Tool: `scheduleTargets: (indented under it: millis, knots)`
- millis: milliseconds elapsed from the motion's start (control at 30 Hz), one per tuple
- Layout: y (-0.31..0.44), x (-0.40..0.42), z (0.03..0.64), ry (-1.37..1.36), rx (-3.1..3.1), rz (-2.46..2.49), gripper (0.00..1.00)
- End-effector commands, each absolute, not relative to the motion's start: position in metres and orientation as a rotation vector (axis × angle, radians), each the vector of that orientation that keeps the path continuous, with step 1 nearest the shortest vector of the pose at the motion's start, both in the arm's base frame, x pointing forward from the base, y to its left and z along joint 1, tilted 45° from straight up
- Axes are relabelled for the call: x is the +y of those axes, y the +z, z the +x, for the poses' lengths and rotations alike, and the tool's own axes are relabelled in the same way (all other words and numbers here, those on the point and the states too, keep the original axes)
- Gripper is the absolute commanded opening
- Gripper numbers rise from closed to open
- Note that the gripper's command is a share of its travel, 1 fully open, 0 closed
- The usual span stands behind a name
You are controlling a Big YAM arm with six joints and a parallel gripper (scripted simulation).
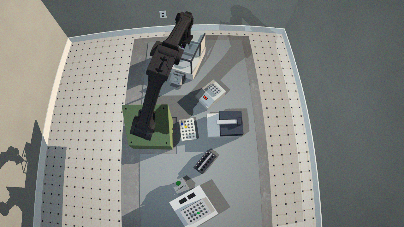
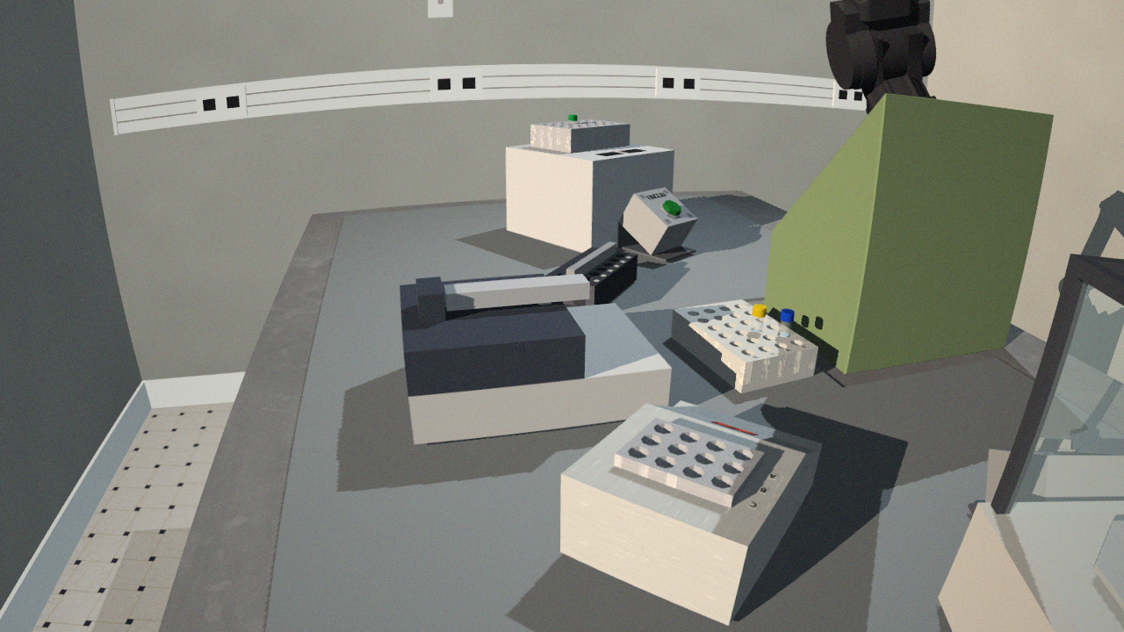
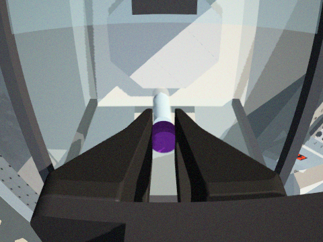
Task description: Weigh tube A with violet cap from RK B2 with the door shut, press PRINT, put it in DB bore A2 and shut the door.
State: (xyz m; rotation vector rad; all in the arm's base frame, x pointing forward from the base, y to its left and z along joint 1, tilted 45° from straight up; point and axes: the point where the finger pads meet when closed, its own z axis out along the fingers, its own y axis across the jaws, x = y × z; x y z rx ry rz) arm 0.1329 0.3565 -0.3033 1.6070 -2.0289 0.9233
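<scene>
My gripper (image 3: pixel 163 119) is shut on tube A (image 3: pixel 163 138) (image 1: pixel 183 47), by its violet cap. In the wrist view the tube's clear body points down and away, over the front part of the balance's glass box. The balance (image 1: pixel 197 69) (image 2: pixel 974 562) has its top open below the gripper; the door pane (image 3: pixel 44 20) with a dark handle (image 3: pixel 165 7) lies toward the far side. The octagonal pan (image 3: pixel 192 60) is empty and lies beyond the tube's lower end. The dry block (image 1: pixel 208 103) (image 2: pixel 648 542) shows empty bores. The PRINT key is hidden.
Dark posts and top rails of the glass box flank the gripper. A small grey box (image 1: pixel 176 79) stands before the balance. The tube rack (image 1: pixel 195 136) (image 2: pixel 774 370) holds a blue-capped and a yellow-capped tube. The spectrophotometer (image 1: pixel 213 131), magnet block (image 1: pixel 202 171) and mixer (image 1: pixel 175 203) stand farther along.
</scene>
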Motion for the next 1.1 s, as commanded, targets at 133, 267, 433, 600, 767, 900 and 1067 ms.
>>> scheduleTargets:
  millis: [133, 267, 433, 600, 767, 900, 1067]
  knots:
    - [-0.320, 0.343, 0.138, 0.918, -2.021, 1.608, 0.09]
    - [-0.317, 0.375, 0.146, 0.877, -2.081, 1.644, 0.09]
    - [-0.328, 0.335, 0.139, 0.918, -2.020, 1.608, 0.09]
    - [-0.334, 0.329, 0.139, 0.919, -2.019, 1.611, 0.09]
    - [-0.337, 0.329, 0.141, 0.913, -2.028, 1.612, 0.09]
    - [-0.342, 0.324, 0.141, 0.914, -2.027, 1.611, 0.09]
    - [-0.348, 0.319, 0.142, 0.913, -2.029, 1.612, 0.09]
